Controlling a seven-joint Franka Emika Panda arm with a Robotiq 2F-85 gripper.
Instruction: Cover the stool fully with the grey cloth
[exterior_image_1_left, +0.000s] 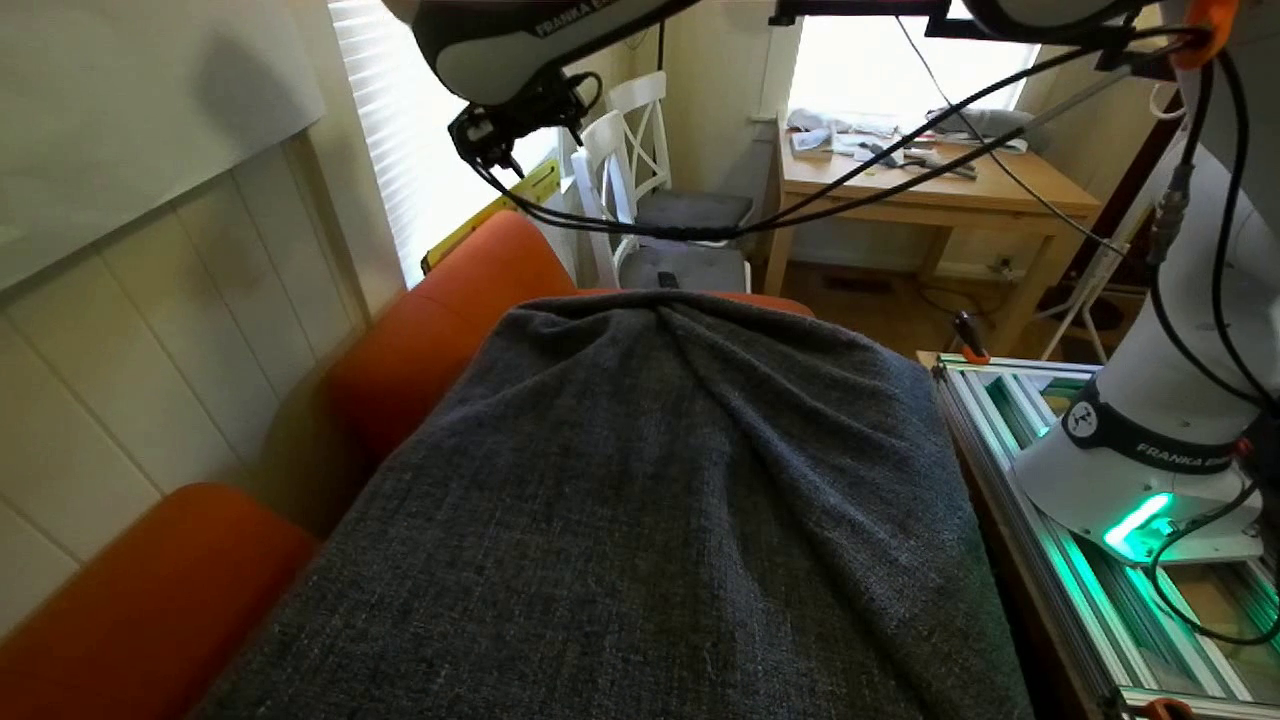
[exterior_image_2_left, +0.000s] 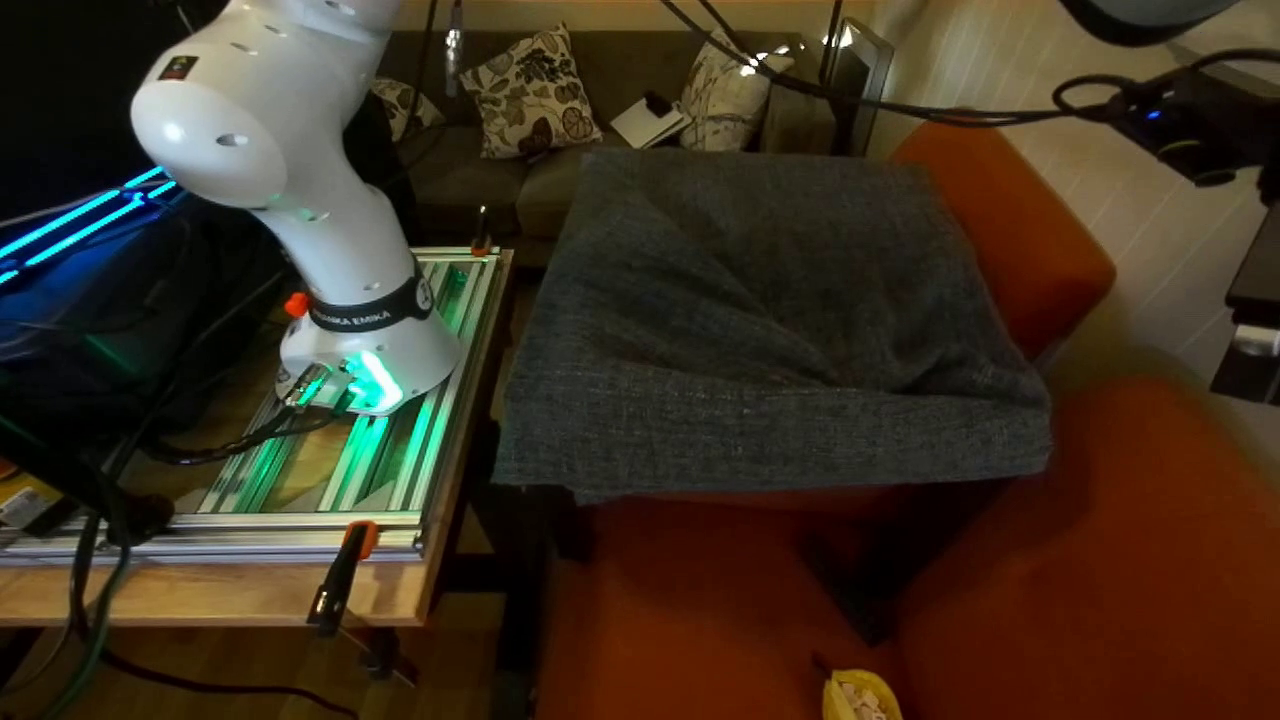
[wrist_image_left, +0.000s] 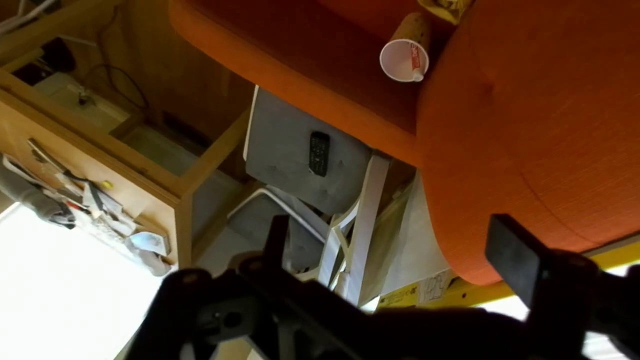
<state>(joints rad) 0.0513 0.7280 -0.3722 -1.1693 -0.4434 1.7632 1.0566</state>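
The grey cloth (exterior_image_1_left: 640, 500) is a large dark fabric spread over a raised, roughly square form; it also shows in an exterior view (exterior_image_2_left: 780, 320). Folds run across its top, and its edge hangs a little over the sides. The stool is under the cloth and its top is hidden. An orange strip and dark parts show below the hem in an exterior view; I cannot tell whether they belong to the stool. My gripper (exterior_image_1_left: 547, 156) is up in the air beyond the cloth, near the window. In the wrist view the gripper (wrist_image_left: 395, 247) has its fingers wide apart with nothing between them.
An orange couch (exterior_image_2_left: 1000, 220) borders the cloth on the wall side. The robot's table (exterior_image_2_left: 250, 592) stands opposite. White chairs (exterior_image_1_left: 605, 160) and a wooden desk (exterior_image_1_left: 930, 190) stand beyond. A paper cup (wrist_image_left: 407, 50) rests on the couch. Cables (exterior_image_1_left: 690, 232) hang from the arm.
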